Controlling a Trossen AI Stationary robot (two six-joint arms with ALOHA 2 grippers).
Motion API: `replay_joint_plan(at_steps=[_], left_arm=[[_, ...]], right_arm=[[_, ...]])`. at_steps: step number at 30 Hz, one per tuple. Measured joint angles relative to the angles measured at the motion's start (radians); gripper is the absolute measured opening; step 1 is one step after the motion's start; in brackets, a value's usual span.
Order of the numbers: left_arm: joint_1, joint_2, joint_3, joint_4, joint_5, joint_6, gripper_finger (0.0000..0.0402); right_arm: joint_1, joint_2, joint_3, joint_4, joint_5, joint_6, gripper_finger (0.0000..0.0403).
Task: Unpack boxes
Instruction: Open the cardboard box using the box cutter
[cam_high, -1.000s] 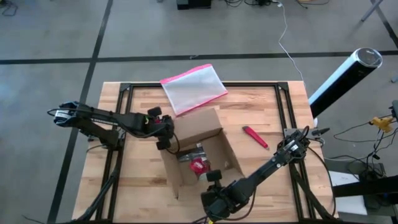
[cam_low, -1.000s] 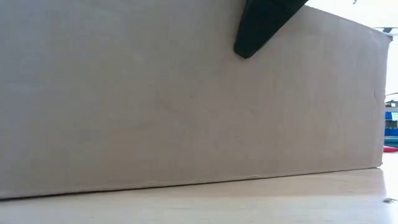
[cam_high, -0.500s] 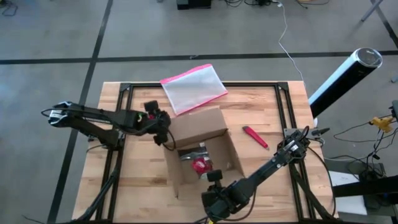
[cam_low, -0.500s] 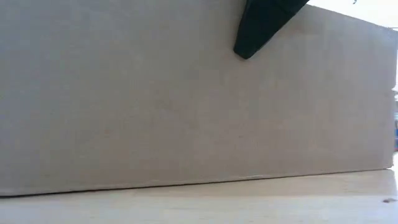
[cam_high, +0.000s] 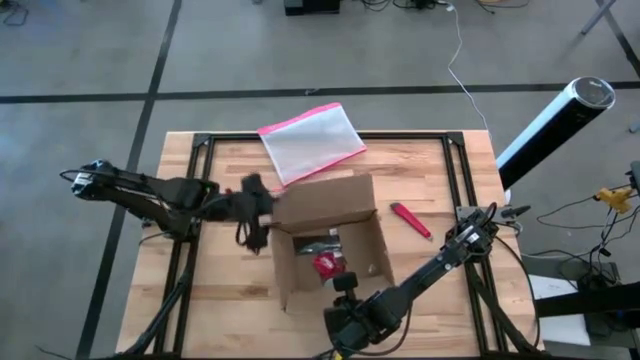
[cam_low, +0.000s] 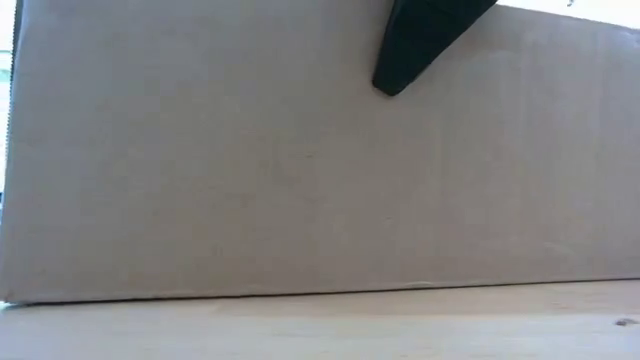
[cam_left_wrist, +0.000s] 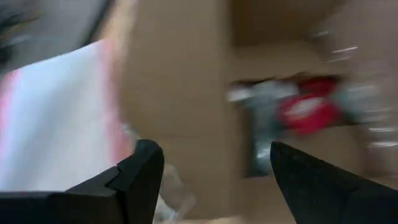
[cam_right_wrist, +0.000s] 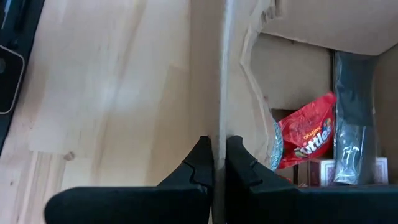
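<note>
The cardboard box (cam_high: 325, 235) sits open near the middle of the bench (cam_high: 420, 160), its long axis running roughly from the pink-edged pouch (cam_high: 311, 141) toward the near edge, with a red candy bag (cam_high: 327, 264) and dark packets lying inside.

The right end effector (cam_right_wrist: 219, 163) is at the box's near flap: its fingers are pinched closed on the thin edge of that flap, so the contents lie just past it, forward and to one side in the right wrist view.

The left end effector (cam_high: 252, 205) is beside the box's left wall, fingers spread apart and holding nothing (the left wrist view is blurred, yet shows the wall between the two fingers and the candy bag beyond).

Judging by this, the left arm is the free one and would grip the wall to fold it, while the right steadies the flap. A red tool (cam_high: 410, 219) lies apart on the right.
</note>
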Motion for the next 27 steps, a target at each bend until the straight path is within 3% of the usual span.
replay_joint_plan(at_steps=[4,12,17,27], left_arm=[[-0.113,0.042,-0.003,0.152,0.105,0.02,0.0276],[-0.287,0.19,-0.006,0.205,0.118,-0.005,0.0276],[-0.314,0.228,0.002,0.209,0.114,-0.049,0.0276],[-0.316,0.223,0.001,0.293,0.111,-0.035,0.0276]], right_arm=[[-0.006,0.001,0.0,0.0,0.037,0.002,0.0],[-0.014,-0.021,0.009,-0.005,0.096,0.011,0.0],[-0.013,-0.065,0.03,0.011,0.103,-0.005,0.0019],[-0.013,-0.103,0.034,0.059,0.117,-0.011,0.0105]])
